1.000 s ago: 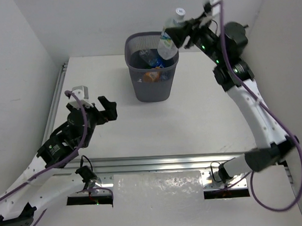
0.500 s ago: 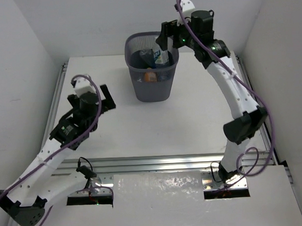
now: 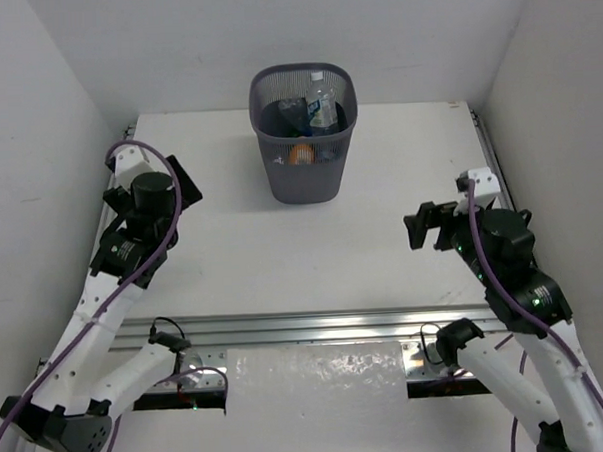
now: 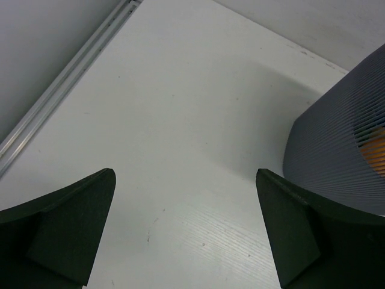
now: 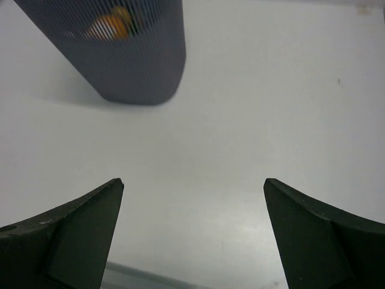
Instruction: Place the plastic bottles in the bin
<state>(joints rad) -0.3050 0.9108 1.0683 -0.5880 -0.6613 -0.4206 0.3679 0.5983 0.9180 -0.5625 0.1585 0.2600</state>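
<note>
bottles (image 3: 314,107) lie inside the bin (image 3: 305,181); left hand (image 4: 184,174) and right hand (image 5: 193,182) both spread apart, empty.

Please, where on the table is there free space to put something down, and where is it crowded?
The table is bare on the near side of the bin, between the left arm and right arm. Bare strips also lie on both sides of the bin. Only the bin's inside is crowded, with plastic bottles.

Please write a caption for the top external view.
Bottles in the mesh bin; left gripper and right gripper open, empty.
</note>
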